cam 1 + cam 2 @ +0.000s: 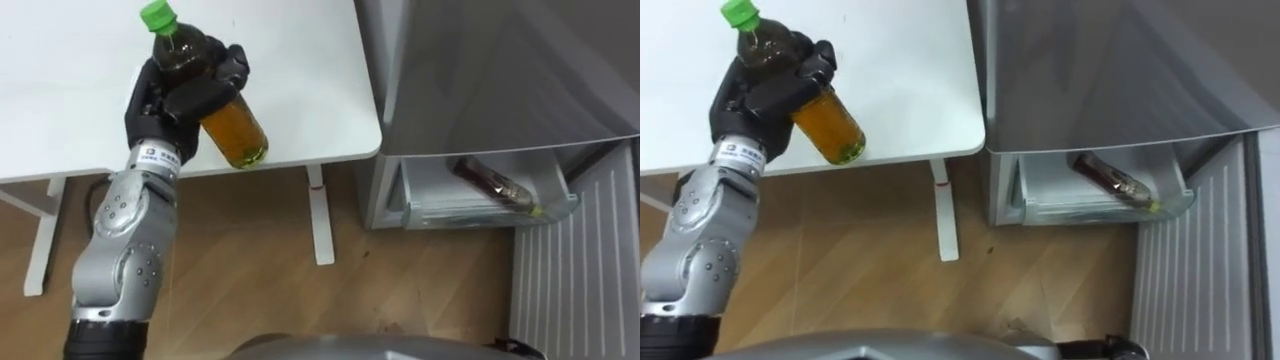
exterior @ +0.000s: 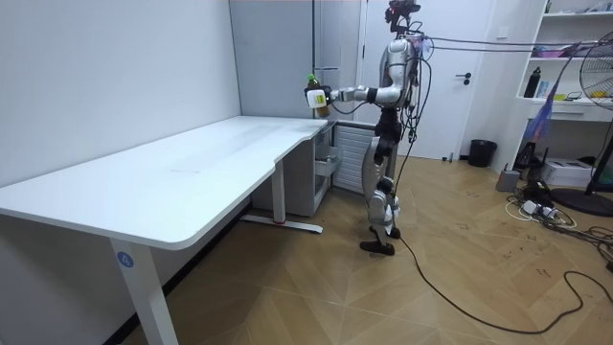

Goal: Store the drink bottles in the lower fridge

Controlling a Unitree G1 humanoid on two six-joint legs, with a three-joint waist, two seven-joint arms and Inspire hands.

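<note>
Care with tilt matters, since the left hand (image 1: pixel 165 100) is clenched round the green-capped bottle (image 1: pixel 235 135) above the worktop (image 1: pixel 300 60) and should carry it steadily to the open fridge drawer (image 1: pixel 480 215), beside the dark bottle (image 1: pixel 495 183) lying there.

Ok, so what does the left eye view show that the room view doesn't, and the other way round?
Left eye view: a look down at the fridge with its lower drawer pulled open and a dark bottle lying inside.
Room view: the whole robot standing at the table's far end by the fridge, with a fan, shelves and a small bin behind it.
Both: the left hand, fingers curled round a green-capped bottle of amber drink, held tilted over the white table.
</note>
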